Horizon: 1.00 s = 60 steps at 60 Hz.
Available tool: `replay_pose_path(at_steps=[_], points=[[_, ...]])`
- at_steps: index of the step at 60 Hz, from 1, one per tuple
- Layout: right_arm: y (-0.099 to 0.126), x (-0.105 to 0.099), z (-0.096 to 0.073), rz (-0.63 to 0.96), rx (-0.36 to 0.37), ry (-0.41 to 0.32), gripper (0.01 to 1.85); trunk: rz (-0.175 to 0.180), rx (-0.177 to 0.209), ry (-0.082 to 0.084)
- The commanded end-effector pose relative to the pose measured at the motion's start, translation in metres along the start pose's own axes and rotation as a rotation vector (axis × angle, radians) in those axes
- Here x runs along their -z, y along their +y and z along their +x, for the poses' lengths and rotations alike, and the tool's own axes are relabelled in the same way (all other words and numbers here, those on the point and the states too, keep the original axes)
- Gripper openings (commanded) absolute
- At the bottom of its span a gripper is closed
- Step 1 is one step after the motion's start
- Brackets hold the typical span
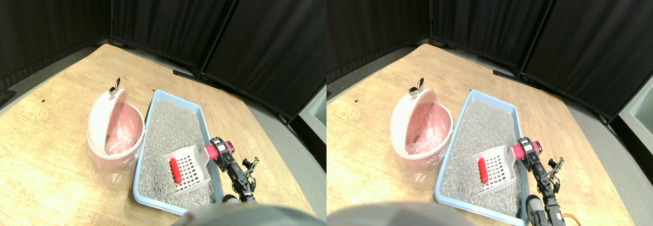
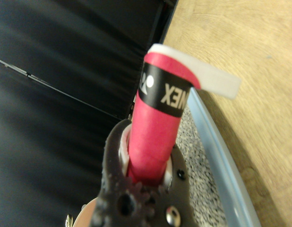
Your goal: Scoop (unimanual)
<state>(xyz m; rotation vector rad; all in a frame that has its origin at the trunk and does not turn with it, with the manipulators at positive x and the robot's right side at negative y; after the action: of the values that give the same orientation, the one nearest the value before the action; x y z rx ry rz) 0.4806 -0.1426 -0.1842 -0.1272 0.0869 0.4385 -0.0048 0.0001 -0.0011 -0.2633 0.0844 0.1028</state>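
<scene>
White slotted scoop (image 1: 190, 169), speckled grey litter (image 1: 171, 134), pale blue tray (image 1: 153, 103)

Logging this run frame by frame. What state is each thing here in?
Scoop: in the litter box, resting on the litter, red cylinder in it.
Red cylinder: lying in the scoop.
Scoop handle: red-wrapped, clamped by the right end effector.
Litter box: filled with grey litter.
Bin: upright, lid swung open, pink liner inside.
</scene>
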Motion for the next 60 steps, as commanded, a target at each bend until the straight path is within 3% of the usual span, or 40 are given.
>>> replay_pose_path(at_steps=[1, 3, 5, 19, 25, 41, 45, 47, 51, 55, 60], points=[[-0.004, -0.009, 0.005, 0.069, 0.061, -0.051, 0.06, 0.015, -0.013, 0.005], [-0.006, -0.01, 0.009, 0.096, 0.04, -0.104, 0.06, 0.016, -0.011, 0.004], [-0.007, -0.014, 0.009, 0.14, 0.096, -0.103, 0.06, 0.018, -0.009, 0.0], [-0.021, -0.036, 0.018, 0.265, 0.215, -0.215, 0.06, 0.024, -0.003, -0.018], [-0.027, -0.045, 0.023, 0.289, 0.212, -0.284, 0.06, 0.027, -0.003, -0.02], [-0.038, -0.052, 0.028, 0.382, 0.231, -0.388, 0.06, 0.034, -0.001, -0.031], [-0.037, -0.052, 0.027, 0.489, 0.3, -0.378, 0.06, 0.036, 0.0, -0.032], [-0.037, -0.052, 0.026, 0.491, 0.291, -0.399, 0.06, 0.038, 0.0, -0.033], [-0.036, -0.053, 0.023, 0.602, 0.347, -0.411, 0.06, 0.04, 0.001, -0.034], [-0.037, -0.054, 0.023, 0.624, 0.323, -0.416, 0.06, 0.043, 0.002, -0.034], [-0.037, -0.056, 0.021, 0.674, 0.349, -0.418, 0.06, 0.045, 0.005, -0.033]])
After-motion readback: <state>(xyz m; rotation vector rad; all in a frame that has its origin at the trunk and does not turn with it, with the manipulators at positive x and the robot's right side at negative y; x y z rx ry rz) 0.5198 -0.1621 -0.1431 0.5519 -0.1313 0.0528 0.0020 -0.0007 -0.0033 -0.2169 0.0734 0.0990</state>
